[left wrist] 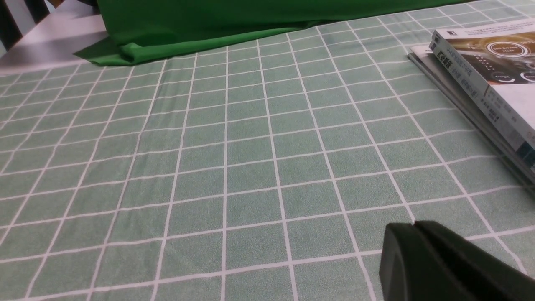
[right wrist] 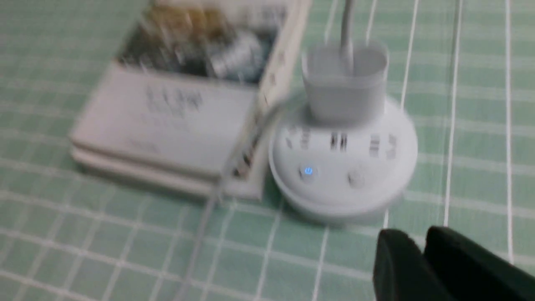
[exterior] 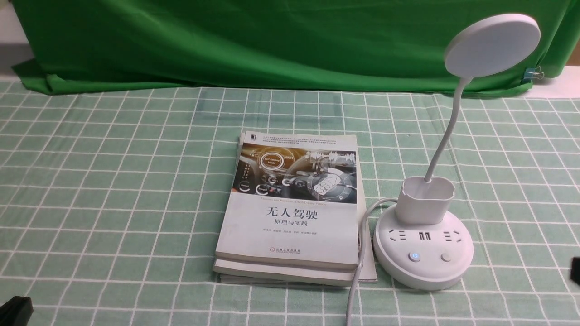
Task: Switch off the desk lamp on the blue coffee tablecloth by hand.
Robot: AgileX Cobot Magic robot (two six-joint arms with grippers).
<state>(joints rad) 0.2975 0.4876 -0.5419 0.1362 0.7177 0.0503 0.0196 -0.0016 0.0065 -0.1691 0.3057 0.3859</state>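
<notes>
The white desk lamp [exterior: 423, 253] stands on the pale green grid tablecloth [exterior: 113, 181] at the right. Its disc head [exterior: 491, 44] is up high on a bendy neck above the cup holder. On the round base, the left button [exterior: 414, 256] glows blue and the right button [exterior: 446, 257] is unlit. My right gripper [right wrist: 418, 236] is slightly open and empty, a short way in front of the base [right wrist: 342, 167]; it only shows at the right edge of the front view [exterior: 575, 270]. My left gripper [left wrist: 414, 225] is shut and empty, well above the cloth at the front left [exterior: 16, 310].
Three stacked books [exterior: 290, 208] lie just left of the lamp base, also in the left wrist view [left wrist: 485, 71]. The lamp's white cord [exterior: 358, 267] runs between books and base to the front edge. A dark green backdrop cloth [exterior: 272, 40] hangs at the back.
</notes>
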